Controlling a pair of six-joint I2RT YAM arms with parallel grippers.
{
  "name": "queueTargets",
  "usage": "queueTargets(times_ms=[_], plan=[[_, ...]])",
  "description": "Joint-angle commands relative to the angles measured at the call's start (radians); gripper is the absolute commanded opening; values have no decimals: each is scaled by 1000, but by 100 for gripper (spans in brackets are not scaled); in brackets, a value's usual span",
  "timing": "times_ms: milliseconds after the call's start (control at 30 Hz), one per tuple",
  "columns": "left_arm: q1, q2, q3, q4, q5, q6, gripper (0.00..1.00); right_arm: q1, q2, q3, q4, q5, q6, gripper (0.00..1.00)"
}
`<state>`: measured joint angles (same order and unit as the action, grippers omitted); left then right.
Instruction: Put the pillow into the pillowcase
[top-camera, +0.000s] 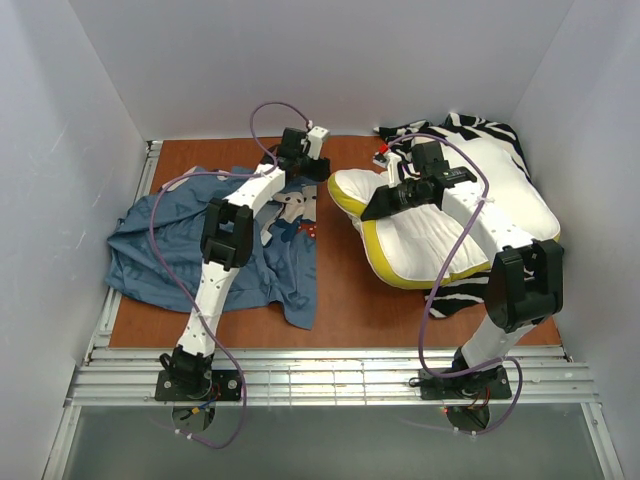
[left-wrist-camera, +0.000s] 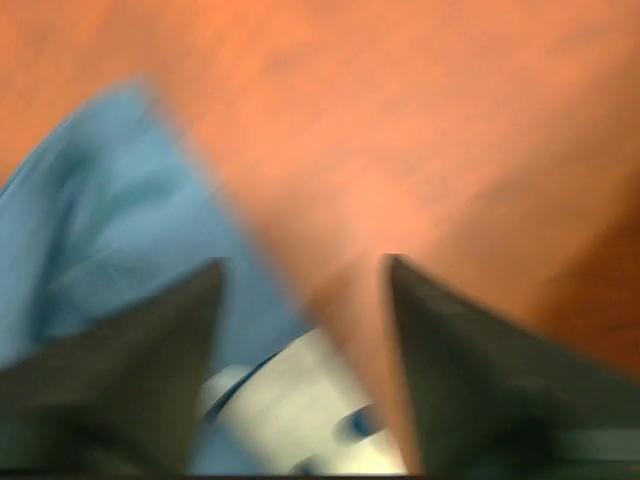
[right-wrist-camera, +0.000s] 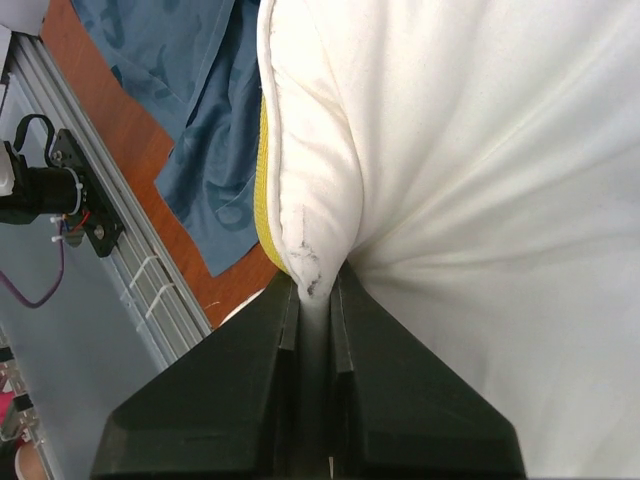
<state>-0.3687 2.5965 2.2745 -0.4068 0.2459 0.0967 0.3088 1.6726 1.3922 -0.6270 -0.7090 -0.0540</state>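
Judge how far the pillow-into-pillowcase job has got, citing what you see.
Done: the right gripper is shut on the pillow at its edge. In hand: the left gripper is open at the edge of the crumpled pillowcase, gripping nothing. Left: the pillow lies wholly outside it, so opening and stuffing remain.

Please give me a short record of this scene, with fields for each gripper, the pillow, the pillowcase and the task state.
Left gripper: open, over the edge of the pillowcase; view blurred
Right gripper: shut on a fold of the pillow
Pillow place: on a striped cloth, right side of the table
Pillowcase place: crumpled on the left side, apart from the pillow
Task state: pillow not yet inside
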Motion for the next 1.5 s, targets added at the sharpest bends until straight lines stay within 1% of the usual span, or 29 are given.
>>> queueTargets(times_ms=[0,33,67,100,167,200,233,267,300,367,400,467,533,600,700,733,833,933,967,1033,1067,1167,1200,1300,1333,1367,1400,1433,1467], plan=[[-3,-70,77,148,58,-91,83,-19,-20,8,-14,-17,19,1],[-3,-120,79,132,56,-91,98,-19,-24,13,-11,-20,25,1],[-3,-157,60,78,52,-91,98,-19,-24,16,-10,-26,26,1],[-3,-200,48,36,8,-91,98,-19,-24,16,6,-46,45,1],[2,-333,8,-70,-34,-91,98,-19,-17,8,35,-75,78,1],[5,-379,-82,-170,-52,-89,98,-17,-10,8,52,-99,88,1],[10,-429,-146,-209,-71,-84,98,-16,-1,10,53,-107,106,1],[16,-535,-217,-242,-80,-81,98,-17,18,14,55,-113,108,1],[19,-583,-386,-271,-94,-77,98,-17,22,14,56,-112,108,1],[17,-715,-546,-271,-73,-52,98,-17,21,7,62,-107,100,1],[17,-755,-676,-259,-63,-48,98,-19,18,5,65,-98,100,1],[2,-802,-780,-234,-43,-26,98,-25,12,5,67,-99,102,1],[-31,-812,-841,-230,-68,-18,98,-33,4,8,72,-103,108,1],[-47,-784,-853,-227,-97,-34,98,-43,3,10,70,-103,109,1],[-68,-728,-837,-225,-143,-87,92,-68,-8,4,70,-109,111,1],[-73,-684,-817,-224,-163,-119,85,-74,-10,-4,69,-112,111,1],[-88,-598,-776,-224,-174,-132,76,-100,-19,-21,67,-116,108,1],[-117,-499,-709,-219,-171,-121,60,-120,-28,-30,64,-118,103,1],[-124,-472,-664,-221,-168,-120,46,-129,-30,-30,64,-121,103,1],[-143,-419,-615,-228,-122,-123,32,-137,-36,-32,58,-124,102,1],[-154,-370,-553,-239,-109,-123,17,-145,-39,-33,58,-125,100,1],[-202,-287,-459,-242,-28,-107,0,-161,-45,-30,56,-127,100,1],[-216,-270,-393,-244,-10,-103,0,-165,-45,-27,56,-130,102,1],[-265,-233,-290,-263,56,-68,0,-172,-39,-18,58,-139,111,1],[-279,-237,-282,-273,81,-61,2,-172,-34,-15,59,-141,114,1],[-282,-249,-283,-273,82,-60,9,-172,-31,-10,59,-144,120,1],[-280,-289,-305,-273,87,-63,32,-172,-28,-9,61,-148,124,1],[-277,-318,-329,-277,73,-63,46,-172,-25,-9,61,-153,126,1],[-268,-355,-361,-268,63,-66,55,-172,-24,-9,64,-159,132,1]])
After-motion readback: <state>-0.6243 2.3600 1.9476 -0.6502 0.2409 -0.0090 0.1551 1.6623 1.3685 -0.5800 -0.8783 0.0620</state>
